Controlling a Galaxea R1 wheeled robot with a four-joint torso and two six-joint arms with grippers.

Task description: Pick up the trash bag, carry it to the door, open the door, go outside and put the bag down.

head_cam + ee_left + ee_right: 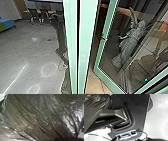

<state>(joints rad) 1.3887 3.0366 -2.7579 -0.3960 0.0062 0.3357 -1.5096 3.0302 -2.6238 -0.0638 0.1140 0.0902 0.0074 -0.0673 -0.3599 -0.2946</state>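
Jaws: wide or narrow, I cannot tell.
Trash bag (pixel 37 116): close up in my left wrist view.
Glass door (pixel 106 28): one o'clock.
Statue (pixel 130 40): grey, two o'clock.
Chairs (pixel 45 14): eleven o'clock.

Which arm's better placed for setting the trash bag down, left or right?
Left, I'd say. The trash bag looks large and close in the left wrist view; the right wrist view has it farther off, partly behind the robot's jointed bar.
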